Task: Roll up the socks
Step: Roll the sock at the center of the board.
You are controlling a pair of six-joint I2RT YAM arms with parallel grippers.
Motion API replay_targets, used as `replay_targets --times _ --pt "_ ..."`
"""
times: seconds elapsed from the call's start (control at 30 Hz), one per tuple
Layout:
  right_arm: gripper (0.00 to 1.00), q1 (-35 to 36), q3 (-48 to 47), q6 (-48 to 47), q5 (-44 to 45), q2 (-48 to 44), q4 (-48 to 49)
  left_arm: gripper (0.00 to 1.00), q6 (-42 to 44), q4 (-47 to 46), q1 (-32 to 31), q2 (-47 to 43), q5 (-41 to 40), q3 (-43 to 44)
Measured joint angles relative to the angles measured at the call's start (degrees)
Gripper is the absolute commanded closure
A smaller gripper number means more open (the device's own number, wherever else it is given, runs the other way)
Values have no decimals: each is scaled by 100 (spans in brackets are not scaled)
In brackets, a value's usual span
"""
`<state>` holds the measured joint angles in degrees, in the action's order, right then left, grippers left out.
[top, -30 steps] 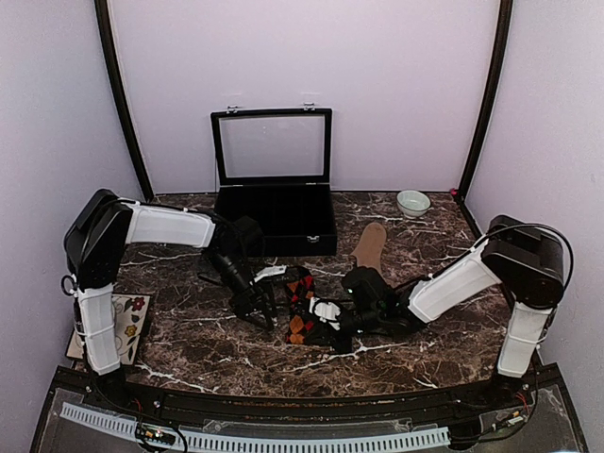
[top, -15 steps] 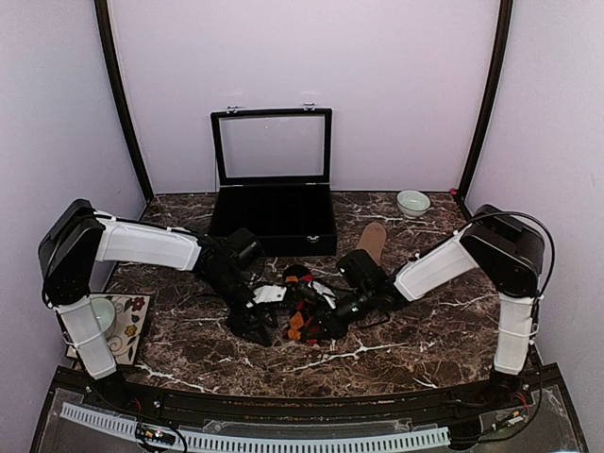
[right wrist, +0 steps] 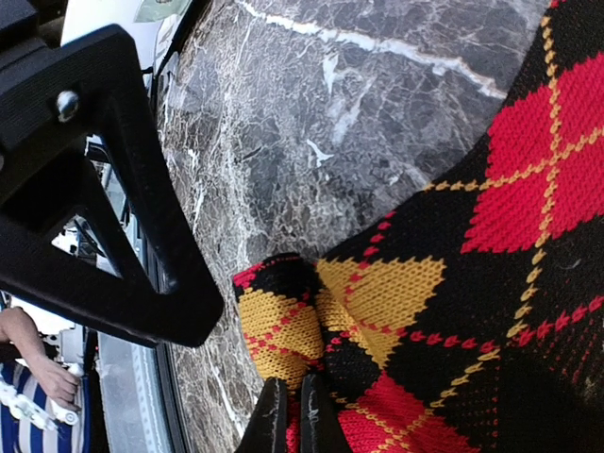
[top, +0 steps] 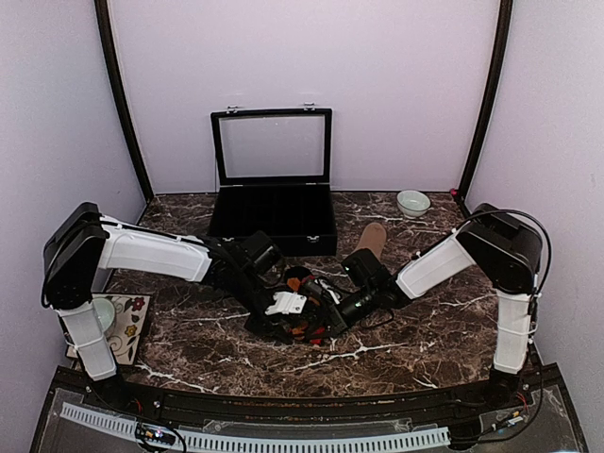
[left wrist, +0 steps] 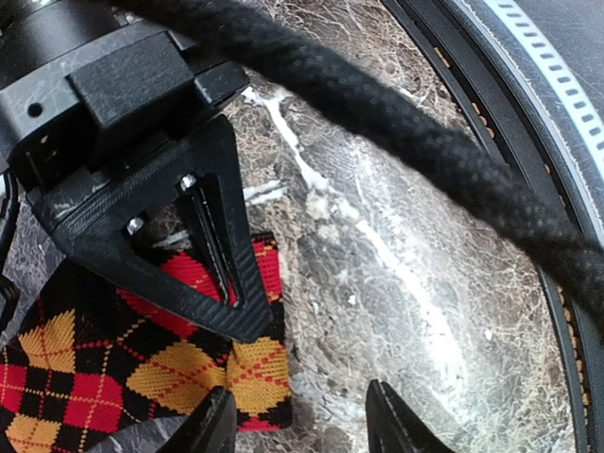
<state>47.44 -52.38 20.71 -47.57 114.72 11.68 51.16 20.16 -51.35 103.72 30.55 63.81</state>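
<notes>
Pinching a folded edge of the argyle sock (right wrist: pixel 396 311), the right gripper (right wrist: pixel 292 420) has its jaws drawn narrow around the knit. The sock lies mid-way across the marble tabletop (top: pixel 189 349), between the two arms — the left gripper (left wrist: pixel 300 427) hovers at the sock's corner, jaws parted with bare stone between them. A brown sock (top: pixel 370 241) lies apart, nearer the open black case (top: pixel 274 222).

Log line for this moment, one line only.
left gripper: open at edge of red-yellow-black argyle sock | right gripper: shut on its folded corner
</notes>
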Motion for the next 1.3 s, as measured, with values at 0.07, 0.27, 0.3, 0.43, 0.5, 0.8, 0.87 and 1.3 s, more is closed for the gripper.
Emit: replay_targets --times 0.07,0.27,0.3,0.43,0.5,0.8,0.87,1.3 --pt "100 -17 -9 68 -44 22 2 55 70 -63 -2 63 -17 2" --pt "100 -44 -11 214 -125 59 22 63 188 -243 -17 490 -157 33" --pt "100 -46 -11 232 -133 59 26 65 203 -293 -20 494 -181 33" --pt "97 -59 -11 238 -160 59 28 73 216 -442 -31 498 -271 33" --pt "93 -61 -11 236 -166 59 26 79 210 -516 -31 503 -293 22" --pt "70 -61 319 210 101 -284 234 100 66 -625 -28 656 -258 111" --pt "68 -57 538 162 293 -496 304 100 13 -527 -11 776 -151 280" --pt "65 584 2046 -907 2588 -2339 195 100 -114 1189 326 1683 1182 1519"
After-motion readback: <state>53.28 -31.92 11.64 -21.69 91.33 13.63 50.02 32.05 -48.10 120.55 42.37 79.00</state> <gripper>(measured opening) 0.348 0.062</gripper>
